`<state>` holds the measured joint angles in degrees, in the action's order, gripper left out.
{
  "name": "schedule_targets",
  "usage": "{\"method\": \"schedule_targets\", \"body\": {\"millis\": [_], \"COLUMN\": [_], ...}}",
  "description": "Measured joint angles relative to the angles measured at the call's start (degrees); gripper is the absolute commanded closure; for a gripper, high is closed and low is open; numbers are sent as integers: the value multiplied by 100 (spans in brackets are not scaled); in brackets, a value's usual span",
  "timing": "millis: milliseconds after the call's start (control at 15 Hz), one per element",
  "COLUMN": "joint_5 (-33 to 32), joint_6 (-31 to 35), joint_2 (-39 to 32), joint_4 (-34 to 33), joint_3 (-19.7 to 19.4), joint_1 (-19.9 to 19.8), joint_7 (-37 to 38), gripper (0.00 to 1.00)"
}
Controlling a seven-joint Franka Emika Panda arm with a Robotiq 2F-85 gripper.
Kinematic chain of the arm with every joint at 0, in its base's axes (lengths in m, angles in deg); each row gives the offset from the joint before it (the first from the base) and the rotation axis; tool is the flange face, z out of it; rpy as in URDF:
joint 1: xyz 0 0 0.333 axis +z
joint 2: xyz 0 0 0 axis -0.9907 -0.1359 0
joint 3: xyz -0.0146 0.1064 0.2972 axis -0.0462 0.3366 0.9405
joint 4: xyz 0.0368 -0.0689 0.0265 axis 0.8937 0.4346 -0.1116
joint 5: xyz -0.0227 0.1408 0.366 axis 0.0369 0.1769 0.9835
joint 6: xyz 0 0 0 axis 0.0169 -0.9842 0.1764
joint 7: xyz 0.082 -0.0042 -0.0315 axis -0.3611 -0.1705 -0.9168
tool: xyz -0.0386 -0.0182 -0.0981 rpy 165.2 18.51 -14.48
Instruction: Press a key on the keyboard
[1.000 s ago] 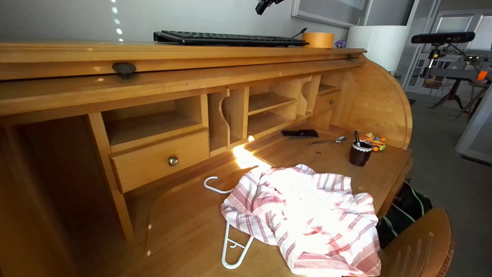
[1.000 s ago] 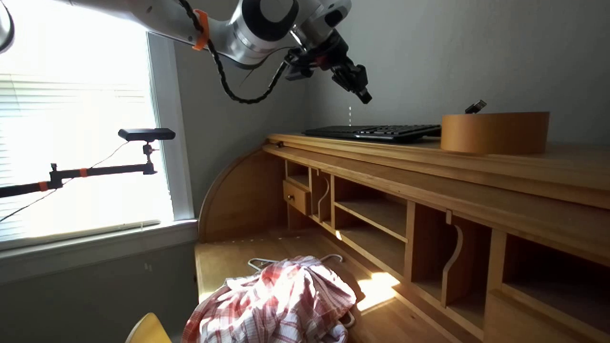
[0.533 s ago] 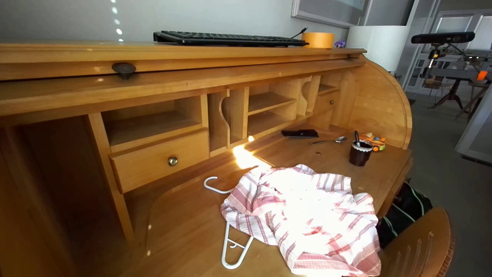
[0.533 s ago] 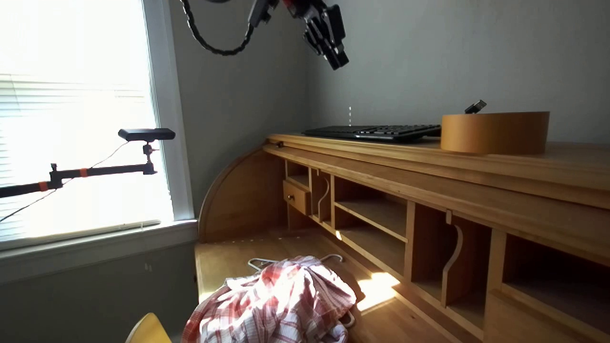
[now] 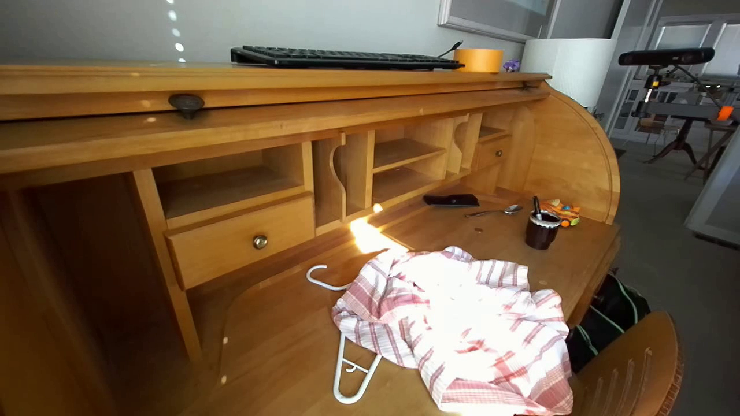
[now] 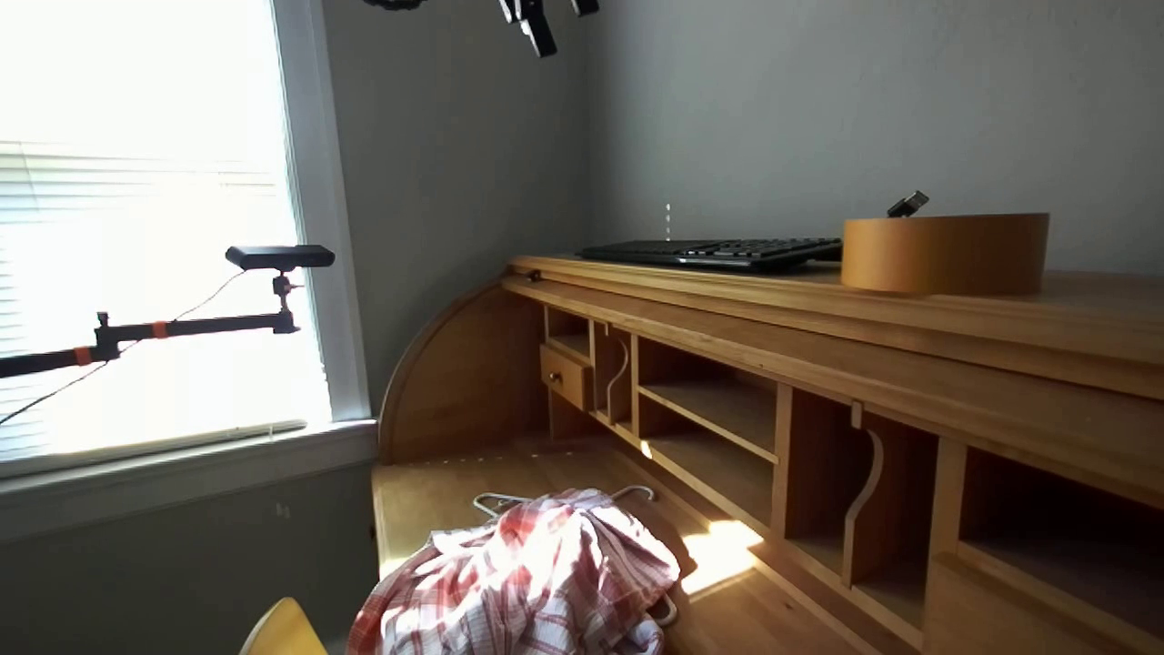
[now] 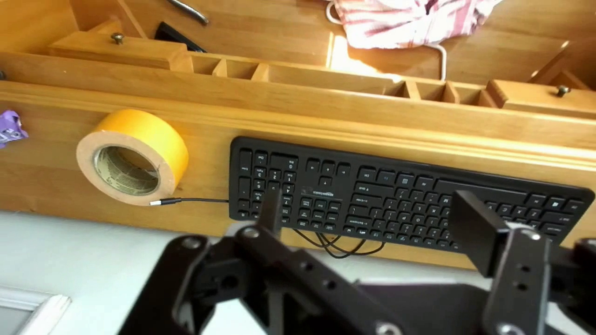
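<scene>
The keyboard (image 7: 396,200), long, thin and black, lies flat on top of the wooden desk and shows in both exterior views, here (image 5: 347,59) and here (image 6: 718,253). My gripper (image 7: 366,197) is open in the wrist view, its fingers wide apart with nothing between them. Beyond those fingers the keyboard shows below, its keys upside down to me, and the fingers cover a few of them. In an exterior view only the tips of the gripper (image 6: 564,29) show at the top edge, well above the keyboard and touching nothing.
Beside the keyboard stands a roll of orange tape (image 7: 160,139), with a USB plug (image 7: 165,202) by it. Black cable loops (image 7: 344,253) lie behind the keyboard against the wall. On the desk's lower surface are a checked shirt (image 5: 393,323), a dark cup (image 5: 541,234) and a spoon (image 5: 511,209).
My gripper has risen and moved away from above the keyboard, nearly out of an exterior view. Its fingers have gone from together to wide apart. The keyboard has not moved.
</scene>
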<state>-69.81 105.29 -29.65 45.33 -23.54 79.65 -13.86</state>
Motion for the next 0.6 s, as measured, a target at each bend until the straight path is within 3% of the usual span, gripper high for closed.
{"method": "schedule_targets", "body": {"millis": [333, 600], "joint_5": [251, 307], "joint_6": [-914, -978], "joint_2": [-282, -386], "joint_4": [-523, -627], "joint_3": [-1, -1], "joint_1": [-117, -125], "joint_7": [-558, -629], "gripper": [0, 0]}}
